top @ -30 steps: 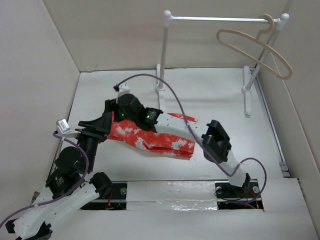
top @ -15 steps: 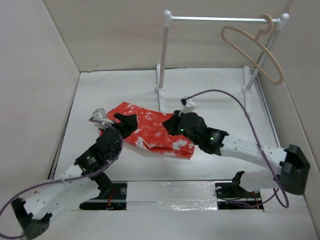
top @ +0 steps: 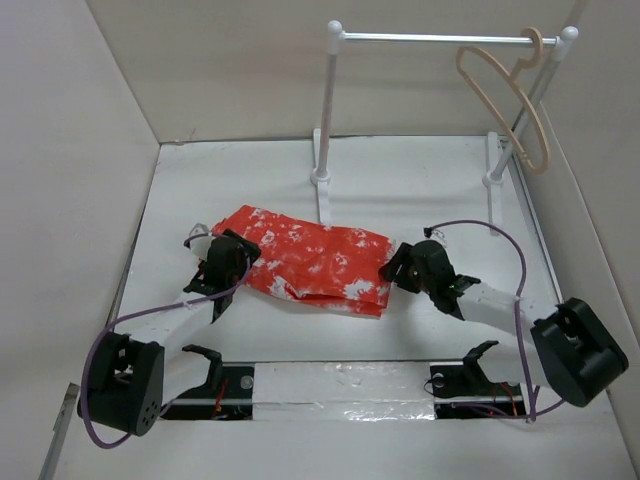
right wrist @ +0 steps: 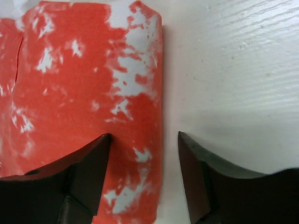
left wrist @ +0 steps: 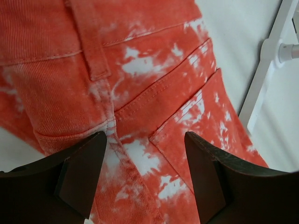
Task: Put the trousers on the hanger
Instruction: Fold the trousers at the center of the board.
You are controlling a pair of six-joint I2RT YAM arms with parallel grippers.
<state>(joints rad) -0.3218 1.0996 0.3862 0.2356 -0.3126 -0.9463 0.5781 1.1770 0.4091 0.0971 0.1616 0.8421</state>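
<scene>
While the left gripper (left wrist: 145, 140) was spread wide, its dark fingers (left wrist: 79, 177) framed the seat of the trousers (left wrist: 154, 84). A belt loop, a seam and the slanted edge of a back pocket lay just ahead of the tips. Whether the tips pressed on the cloth cannot be told. Ahead and to that gripper's right, the cloth ended in a diagonal edge. Past it came a strip of bare table (left wrist: 233, 51), then the white foot of the rack (left wrist: 266, 70).

The right gripper (right wrist: 143, 137) was less widely spread and straddled a straight folded edge of the trousers (right wrist: 79, 84). Its left finger sat over the cloth and its right finger over the bare table (right wrist: 233, 70). Open surface ran ahead and to its right.

From above, the trousers (top: 310, 260) lay flat on the table (top: 420, 190) between the left gripper (top: 240, 252) and the right gripper (top: 393, 266). The rack's upright stood just beyond their far edge. The hanger (top: 505, 100) hung by its hook at the right end of the rail (top: 430, 38). It was high beyond the right gripper, close to the side wall (top: 600, 200) and well apart from the trousers.
</scene>
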